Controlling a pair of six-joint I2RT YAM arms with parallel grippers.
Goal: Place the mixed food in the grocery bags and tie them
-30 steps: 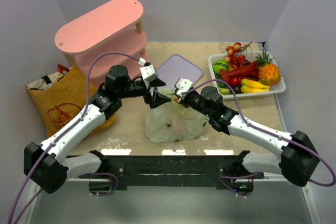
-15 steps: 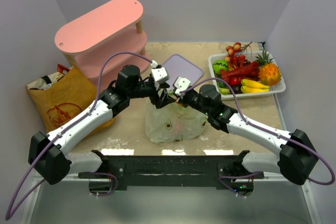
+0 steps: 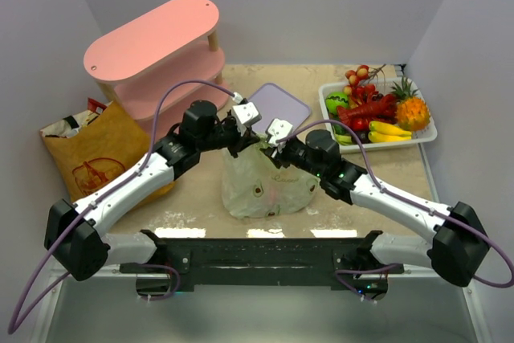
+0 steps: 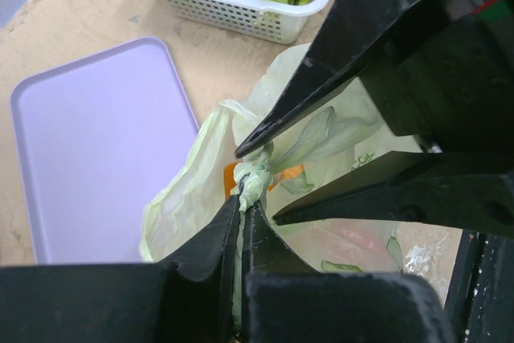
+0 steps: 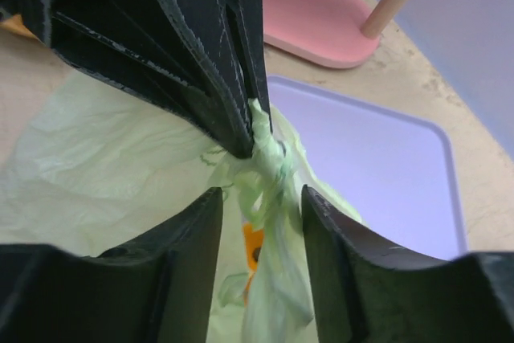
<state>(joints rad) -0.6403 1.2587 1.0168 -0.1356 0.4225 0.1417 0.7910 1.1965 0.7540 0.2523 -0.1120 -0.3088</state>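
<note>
Step in hand, by my judgement: tying off the pale-green plastic bag (image 3: 265, 186), which stood mid-table between the two arms; filling of this bag looked finished, the knot not yet made.

Left gripper (image 4: 241, 208): jaws together, clamped on the twisted handle strand (image 5: 265, 158) at the bag's mouth; the strand was drawn up taut from the bag.

Right gripper (image 5: 261, 192): jaws apart, one finger either side of the same strand just beside the left tips; I could not tell whether the pads touched the plastic.

Next move, as I judged it: the right needed to close on the strand or the second handle loop, then the two ends be crossed and pulled; risk of the thin film tearing or slipping out of the left pinch.

Containers: plastic bag bulged with contents; only an orange patch (image 4: 241, 174) showed through the mouth, the rest unidentifiable; brown paper bag (image 3: 96, 150) lay at far left under the pink shelf (image 3: 152, 38), a red packet (image 3: 95, 106) poking from its top, untied; white basket (image 3: 426, 136) at far right was heaped with fruit; lavender tray (image 3: 277, 106) sat behind the plastic bag.
</note>
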